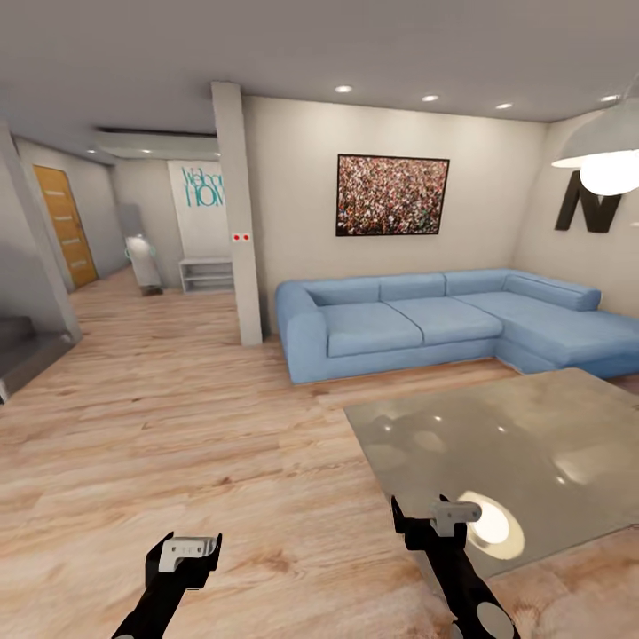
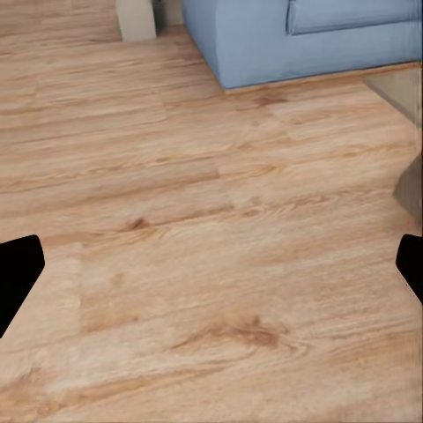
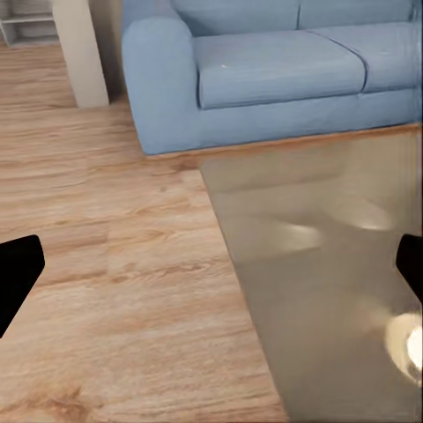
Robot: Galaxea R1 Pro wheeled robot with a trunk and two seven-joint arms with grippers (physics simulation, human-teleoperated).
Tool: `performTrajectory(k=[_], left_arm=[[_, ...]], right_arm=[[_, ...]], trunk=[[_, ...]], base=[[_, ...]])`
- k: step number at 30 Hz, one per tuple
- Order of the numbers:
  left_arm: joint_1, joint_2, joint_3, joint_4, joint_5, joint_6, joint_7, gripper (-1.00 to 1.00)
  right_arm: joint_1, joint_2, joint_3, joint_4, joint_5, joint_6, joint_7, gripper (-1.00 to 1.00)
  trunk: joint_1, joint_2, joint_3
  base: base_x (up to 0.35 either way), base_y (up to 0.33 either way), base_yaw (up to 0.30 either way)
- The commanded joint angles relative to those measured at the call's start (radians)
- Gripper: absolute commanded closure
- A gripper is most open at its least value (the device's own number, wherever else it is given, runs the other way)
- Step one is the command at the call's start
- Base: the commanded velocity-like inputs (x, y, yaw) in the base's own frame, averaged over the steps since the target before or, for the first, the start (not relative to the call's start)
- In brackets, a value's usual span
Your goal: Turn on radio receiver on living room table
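From the head view, the living room lay ahead: a blue sofa [image 1: 444, 319] stood against the far wall under a framed picture [image 1: 391, 195], with a dark letter N [image 1: 587, 206] and a white pendant lamp [image 1: 606, 151] to the right. The glossy grey table [image 1: 532, 444] sat in front of the sofa, its top showing reflections and a bright spot of lamp light; no radio could be made out on the part of it in view. A white pillar [image 1: 238, 213] stood left of the sofa, and beyond it a hallway ran back to a low shelf [image 1: 206, 273] and an orange door [image 1: 66, 226]. The left end effector [image 1: 189, 552] hung over bare wood floor [image 1: 177, 426], and the right end effector [image 1: 437, 522] hung at the table's near edge. In the left wrist view, the fingertips [image 2: 18, 273] sat at the picture's two edges, spread wide with nothing between them, above floor with the sofa's corner beyond. In the right wrist view, the fingertips [image 3: 16, 269] were likewise wide apart and empty, over the table's corner, with the sofa just behind it.
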State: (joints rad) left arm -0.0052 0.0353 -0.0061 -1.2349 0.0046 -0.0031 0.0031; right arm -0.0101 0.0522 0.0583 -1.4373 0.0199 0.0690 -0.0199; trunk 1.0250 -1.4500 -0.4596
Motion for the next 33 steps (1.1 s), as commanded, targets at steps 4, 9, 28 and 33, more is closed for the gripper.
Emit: performTrajectory(k=[4,9,28,33], left_arm=[[0.0,0.0,0.0,0.0,0.0,0.0,0.0,-1.0],[0.0,0.0,0.0,0.0,0.0,0.0,0.0,-1.0],[0.0,0.0,0.0,-0.002,0.0,0.0,0.0,-1.0],[0.0,0.0,0.0,-0.001,0.0,0.0,0.0,-1.0]], right_arm=[[0.0,0.0,0.0,0.0,0.0,0.0,0.0,-1.0],[0.0,0.0,0.0,0.0,0.0,0.0,0.0,-1.0],[0.0,0.0,0.0,0.0,0.0,0.0,0.0,-1.0],[0.0,0.0,0.0,0.0,0.0,0.0,0.0,-1.0]], trunk=[[0.0,0.0,0.002],[0.0,0.0,0.005],[0.0,0.0,0.011],[0.0,0.0,0.011]], base=[[0.0,0.0,-0.269],[0.0,0.0,-0.265],[0.0,0.0,-0.24],[0.0,0.0,-0.219]])
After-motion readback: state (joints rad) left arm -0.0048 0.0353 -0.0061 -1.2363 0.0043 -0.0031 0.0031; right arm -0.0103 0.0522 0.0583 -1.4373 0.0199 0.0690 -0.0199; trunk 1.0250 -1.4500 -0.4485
